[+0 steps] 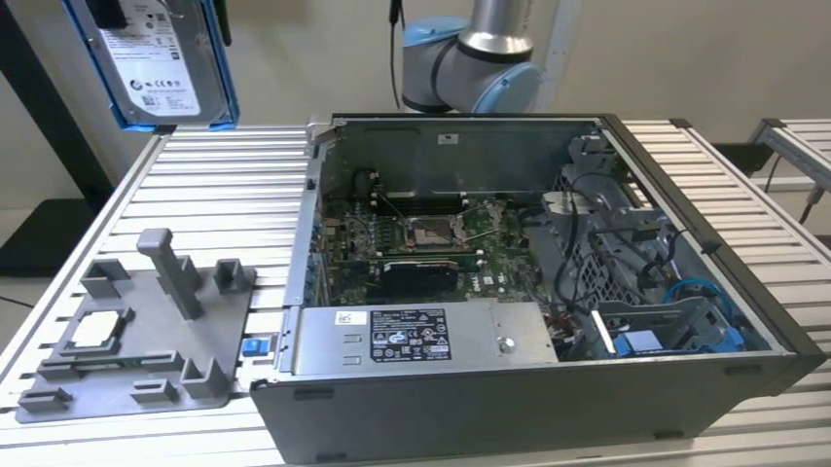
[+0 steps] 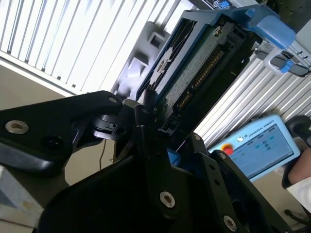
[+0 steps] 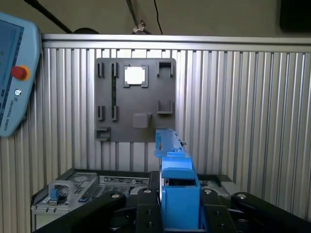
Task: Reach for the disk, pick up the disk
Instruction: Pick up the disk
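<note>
One flat disk [image 1: 162, 63] looks hard and a bit heavy, and the end effector [image 3: 179, 196] squeezes its blue frame [image 3: 170, 145], a good holding spot.

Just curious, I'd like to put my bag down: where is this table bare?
Bare slats of the table lie between the grey fixture and the disk held above, and along the exterior view's right of the computer case. Inside the case is crowded.
</note>
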You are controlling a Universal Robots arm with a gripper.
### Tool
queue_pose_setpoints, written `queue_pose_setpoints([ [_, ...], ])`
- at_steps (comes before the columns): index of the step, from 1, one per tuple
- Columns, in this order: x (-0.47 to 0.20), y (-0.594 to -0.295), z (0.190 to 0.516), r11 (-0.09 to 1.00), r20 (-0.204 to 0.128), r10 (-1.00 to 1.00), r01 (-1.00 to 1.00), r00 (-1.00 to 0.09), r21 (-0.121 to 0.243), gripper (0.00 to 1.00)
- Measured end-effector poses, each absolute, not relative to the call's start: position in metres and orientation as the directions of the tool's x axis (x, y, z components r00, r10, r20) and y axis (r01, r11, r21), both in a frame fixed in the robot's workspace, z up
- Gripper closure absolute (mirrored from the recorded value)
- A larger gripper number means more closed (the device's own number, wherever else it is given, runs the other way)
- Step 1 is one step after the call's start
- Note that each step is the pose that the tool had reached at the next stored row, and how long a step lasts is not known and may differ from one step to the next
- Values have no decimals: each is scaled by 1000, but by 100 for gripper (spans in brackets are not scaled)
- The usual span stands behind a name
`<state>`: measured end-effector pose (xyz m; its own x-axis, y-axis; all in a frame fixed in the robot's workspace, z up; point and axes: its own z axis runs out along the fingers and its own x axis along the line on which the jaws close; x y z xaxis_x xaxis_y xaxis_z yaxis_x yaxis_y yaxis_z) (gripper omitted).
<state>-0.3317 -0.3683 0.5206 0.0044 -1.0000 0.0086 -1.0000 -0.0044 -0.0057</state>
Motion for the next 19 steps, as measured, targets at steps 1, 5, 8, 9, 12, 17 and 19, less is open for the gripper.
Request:
queue_pose_setpoints([
  [1, -329, -368, 521, -4, 9, -1000, -1000, 4, -6, 100],
  [5, -320, -368, 521, -4, 9, -1000, -1000, 4, -6, 100],
  [8, -312, -368, 521, -4, 9, -1000, -1000, 4, -6, 100],
  [9, -310, -368, 521, -4, 9, -1000, -1000, 4, -6, 100],
  [12, -302, -368, 521, -4, 9, -1000, -1000, 4, -6, 100],
  [17, -287, -368, 521, -4, 9, -1000, -1000, 4, -6, 100],
  [19, -282, -368, 521, -4, 9, -1000, -1000, 4, -6, 100],
])
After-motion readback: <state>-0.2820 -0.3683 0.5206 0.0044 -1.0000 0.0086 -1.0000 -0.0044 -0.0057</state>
